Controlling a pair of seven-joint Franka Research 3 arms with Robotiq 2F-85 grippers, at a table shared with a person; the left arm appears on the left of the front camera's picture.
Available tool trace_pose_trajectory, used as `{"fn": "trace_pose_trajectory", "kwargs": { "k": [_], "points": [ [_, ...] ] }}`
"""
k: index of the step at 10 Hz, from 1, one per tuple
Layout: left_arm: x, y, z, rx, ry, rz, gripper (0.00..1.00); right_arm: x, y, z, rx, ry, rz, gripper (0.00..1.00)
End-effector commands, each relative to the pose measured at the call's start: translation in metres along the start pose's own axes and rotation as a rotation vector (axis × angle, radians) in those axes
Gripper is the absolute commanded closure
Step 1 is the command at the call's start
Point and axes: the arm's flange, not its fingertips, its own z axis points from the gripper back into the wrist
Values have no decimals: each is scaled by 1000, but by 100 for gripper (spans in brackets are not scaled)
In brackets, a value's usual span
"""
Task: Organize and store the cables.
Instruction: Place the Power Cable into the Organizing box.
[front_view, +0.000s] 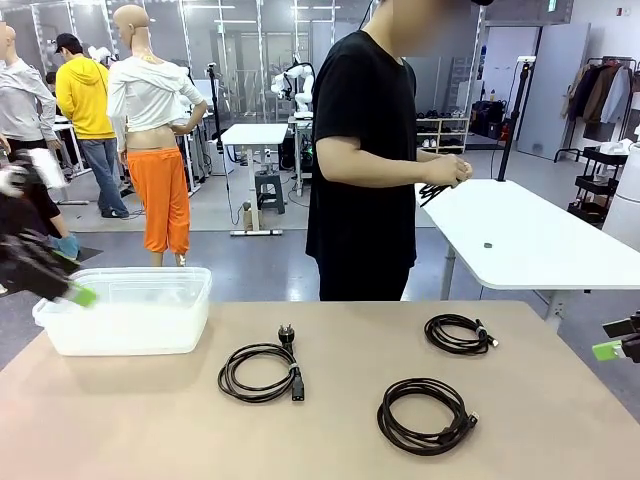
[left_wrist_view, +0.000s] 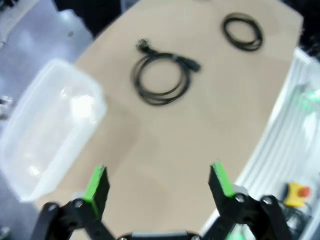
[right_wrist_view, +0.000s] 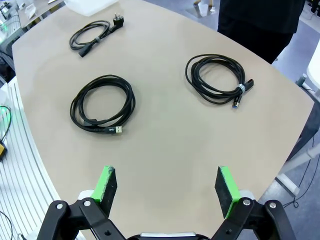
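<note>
Grippers black with green pads, left gripper (left_wrist_view: 158, 172) and right gripper (right_wrist_view: 166, 174), both spread wide, holding nothing, at opposite ends of a tan tabletop (front_view: 130, 420). Lying flat and apart on it, three coiled black cables: power-plug cable (front_view: 260, 372), near cable (front_view: 425, 415), far-right cable (front_view: 457, 333). At left, a translucent white plastic tub (front_view: 125, 310); beyond the far edge, a person's hands (front_view: 455, 170) on another black cord (front_view: 432, 192).

Tan table (front_view: 120, 430) with three coiled black cables (front_view: 297, 386) and a translucent bin (front_view: 130, 330)
</note>
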Motion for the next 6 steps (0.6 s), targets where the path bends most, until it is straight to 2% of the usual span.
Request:
{"fn": "trace_pose_trajectory", "kwargs": {
  "k": [1, 2, 4, 6],
  "points": [
    [26, -51, -52, -31, 68, -29, 0, 2, 0, 1, 5, -7, -23, 0],
    [40, -78, -77, -34, 140, -52, 0, 2, 0, 1, 5, -7, -23, 0],
    [59, -112, -112, 0, 173, -48, 0, 2, 0, 1, 5, -7, -23, 0],
    [62, -125, -130, 4, 190, -64, 0, 2, 0, 1, 5, -7, -23, 0]
  ]
}}
